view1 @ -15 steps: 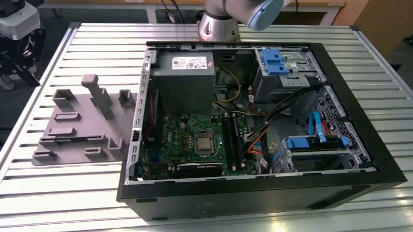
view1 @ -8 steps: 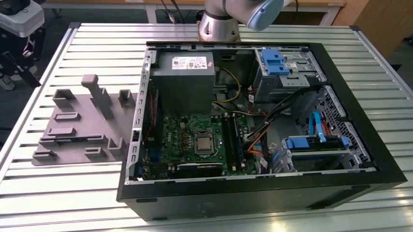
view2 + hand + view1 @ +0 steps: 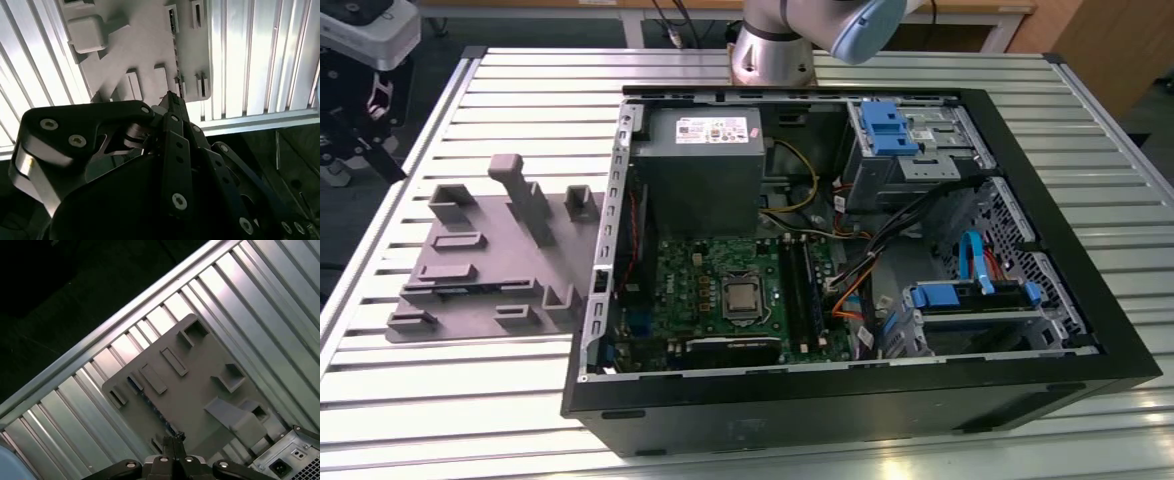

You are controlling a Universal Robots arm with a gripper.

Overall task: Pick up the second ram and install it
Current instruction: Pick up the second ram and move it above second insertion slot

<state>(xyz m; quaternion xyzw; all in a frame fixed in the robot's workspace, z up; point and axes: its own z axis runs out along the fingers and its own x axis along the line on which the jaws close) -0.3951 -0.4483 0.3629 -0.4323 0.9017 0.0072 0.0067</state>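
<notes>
The second ram (image 3: 150, 407) is a thin dark stick standing on edge in a slot of the grey fixture plate (image 3: 200, 385). In the second wrist view the second ram (image 3: 175, 57) runs as a narrow dotted line along the fixture plate (image 3: 145, 45). My gripper (image 3: 175, 439) hangs well above the plate with its fingers together and nothing between them. In the second wrist view the gripper's (image 3: 171, 98) tip lines up with the near end of the stick. The exterior view has the fixture plate (image 3: 480, 260) on its left, beside the open computer case (image 3: 854, 400).
Inside the case lie the green motherboard (image 3: 700, 290) with its silver processor (image 3: 742, 297), black memory slots (image 3: 795, 290), a grey power supply (image 3: 698, 160) and blue drive brackets (image 3: 887, 130). The ribbed metal table (image 3: 454, 400) carries everything. The arm's base (image 3: 771, 50) stands behind the case.
</notes>
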